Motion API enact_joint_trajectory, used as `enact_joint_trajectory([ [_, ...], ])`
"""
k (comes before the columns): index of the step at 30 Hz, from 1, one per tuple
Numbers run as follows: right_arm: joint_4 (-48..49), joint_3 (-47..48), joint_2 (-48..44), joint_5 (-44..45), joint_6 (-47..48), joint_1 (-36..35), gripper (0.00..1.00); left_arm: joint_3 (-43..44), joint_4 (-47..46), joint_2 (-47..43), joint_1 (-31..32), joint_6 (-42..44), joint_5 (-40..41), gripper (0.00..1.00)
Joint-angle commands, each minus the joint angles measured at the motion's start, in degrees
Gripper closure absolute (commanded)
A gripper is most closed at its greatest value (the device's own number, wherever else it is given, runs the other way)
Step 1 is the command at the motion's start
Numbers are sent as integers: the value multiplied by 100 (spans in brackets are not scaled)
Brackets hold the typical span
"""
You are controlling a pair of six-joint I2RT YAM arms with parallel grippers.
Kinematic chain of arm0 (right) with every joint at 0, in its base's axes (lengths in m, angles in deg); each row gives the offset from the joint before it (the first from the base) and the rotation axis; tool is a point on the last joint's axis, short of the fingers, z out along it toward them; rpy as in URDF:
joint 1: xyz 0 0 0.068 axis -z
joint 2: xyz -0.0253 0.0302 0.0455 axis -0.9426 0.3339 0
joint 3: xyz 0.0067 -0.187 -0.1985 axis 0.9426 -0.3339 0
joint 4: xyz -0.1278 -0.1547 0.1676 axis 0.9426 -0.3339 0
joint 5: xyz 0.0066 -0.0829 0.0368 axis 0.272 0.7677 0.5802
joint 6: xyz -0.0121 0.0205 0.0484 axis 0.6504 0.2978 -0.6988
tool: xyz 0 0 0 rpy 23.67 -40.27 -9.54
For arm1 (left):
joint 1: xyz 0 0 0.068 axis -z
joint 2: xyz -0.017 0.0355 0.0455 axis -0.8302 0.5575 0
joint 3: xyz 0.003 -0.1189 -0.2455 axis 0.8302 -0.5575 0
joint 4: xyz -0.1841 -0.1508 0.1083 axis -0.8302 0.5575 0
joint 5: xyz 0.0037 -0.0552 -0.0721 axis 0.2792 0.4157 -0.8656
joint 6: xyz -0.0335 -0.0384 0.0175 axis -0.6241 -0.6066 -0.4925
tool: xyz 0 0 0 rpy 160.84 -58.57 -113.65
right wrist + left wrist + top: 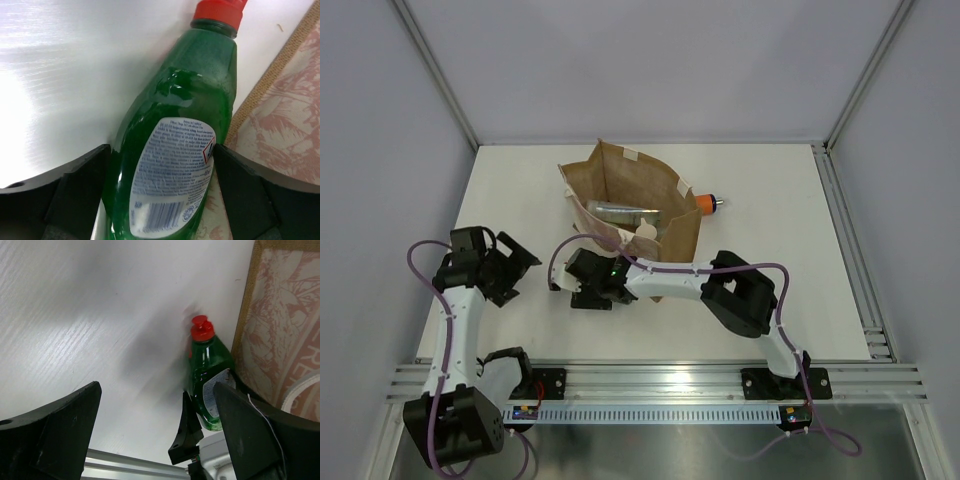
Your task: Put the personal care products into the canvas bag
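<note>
Here, one green bottle beside one canvas bag.

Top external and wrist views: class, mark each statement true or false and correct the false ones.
1. The green bottle has a red cap. True.
2. The green bottle is inside the canvas bag. False: it is outside, beside the bag's patterned side, between the right gripper's fingers.
3. The left gripper is open with nothing between its fingers. True.
4. The orange bottle is already in the bag. False: it is on the table, against the bag's outer side.
</note>
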Motion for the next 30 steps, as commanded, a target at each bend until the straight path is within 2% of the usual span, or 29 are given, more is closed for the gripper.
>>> enact_joint_trajectory([
  [1,-1773,-342,885,-796,4,-1,17,412,-55,-267,-56,49,-11,1],
  [5,-2151,-131,956,-1445,-171,8,36,500,-29,-583,-91,23,-46,1],
  [10,-2617,-69,350,-2771,-268,34,48,378,-73,-1013,-100,-3,-205,1],
  [13,-2837,1,217,-3169,-303,113,53,272,-117,-1119,-109,-21,-214,1],
  [15,-2847,-16,296,-3100,-295,148,63,175,-169,-1164,-118,-38,-266,1],
  [17,-2768,-51,375,-2854,-295,148,84,123,-187,-1181,-127,-65,-301,1],
  [18,-2654,-130,393,-2793,-295,148,100,88,-222,-1190,-127,-65,-354,1],
  [20,-2469,-305,280,-2748,-242,148,100,61,-257,-1208,-127,-39,-407,1],
  [25,-2372,-675,-730,-3221,126,174,100,-44,-389,-1199,-135,14,-512,1],
  [30,-3055,-298,-1742,-4267,513,429,100,-132,-608,-1199,-144,23,-775,1],
])
